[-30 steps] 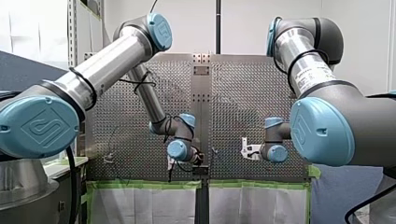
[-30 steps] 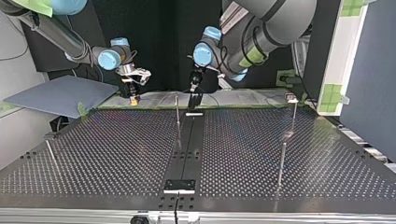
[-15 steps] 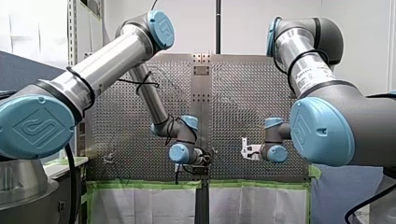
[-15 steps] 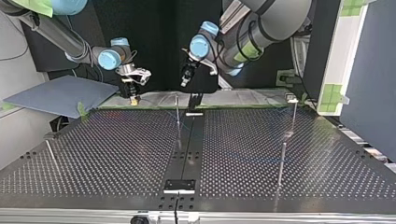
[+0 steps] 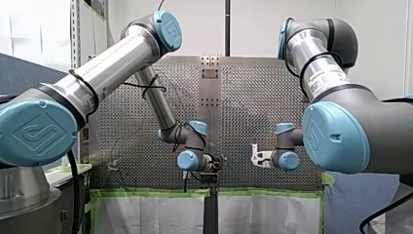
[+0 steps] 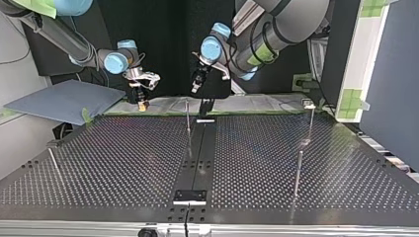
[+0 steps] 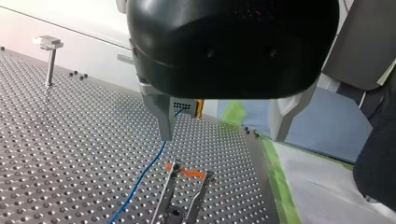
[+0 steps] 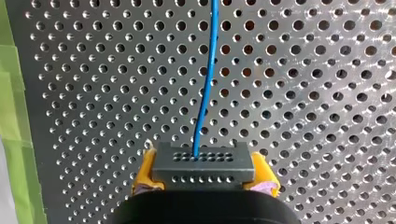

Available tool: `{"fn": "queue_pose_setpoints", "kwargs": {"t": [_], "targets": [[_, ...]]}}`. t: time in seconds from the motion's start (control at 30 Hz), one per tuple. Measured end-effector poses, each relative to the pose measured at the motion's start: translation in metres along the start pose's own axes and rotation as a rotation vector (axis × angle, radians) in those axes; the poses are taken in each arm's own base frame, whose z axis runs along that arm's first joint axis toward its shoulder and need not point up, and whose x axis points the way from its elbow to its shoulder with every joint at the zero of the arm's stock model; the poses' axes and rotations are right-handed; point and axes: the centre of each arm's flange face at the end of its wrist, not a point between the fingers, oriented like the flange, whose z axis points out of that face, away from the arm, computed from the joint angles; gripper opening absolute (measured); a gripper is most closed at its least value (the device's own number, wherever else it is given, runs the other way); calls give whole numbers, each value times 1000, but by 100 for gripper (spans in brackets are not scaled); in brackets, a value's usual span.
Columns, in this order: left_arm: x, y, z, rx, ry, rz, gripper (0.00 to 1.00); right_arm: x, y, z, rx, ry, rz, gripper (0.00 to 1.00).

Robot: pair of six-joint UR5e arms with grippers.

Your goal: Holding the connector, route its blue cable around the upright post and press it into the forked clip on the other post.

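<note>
While our right gripper [image 8: 204,175] is clamped on the connector [image 8: 204,161], the blue cable [image 8: 206,79] running straight ahead of it, our left gripper [image 7: 224,133] hangs wide open and empty, the forked clip [image 7: 183,193] below it; we should centre its fingers astride the cable before closing.

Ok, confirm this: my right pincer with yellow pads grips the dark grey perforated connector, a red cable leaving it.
Not red: in the right wrist view, my right pincer grips the dark grey perforated connector, and a thin blue cable leaves it.
</note>
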Motion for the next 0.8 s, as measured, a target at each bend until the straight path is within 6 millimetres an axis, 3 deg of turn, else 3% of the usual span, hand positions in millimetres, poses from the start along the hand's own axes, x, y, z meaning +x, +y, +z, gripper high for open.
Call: {"fn": "queue_pose_setpoints", "kwargs": {"t": [0.8], "targets": [[2, 3, -2, -41, 8, -15, 99, -2, -2, -2, 4, -15, 1, 2]]}}
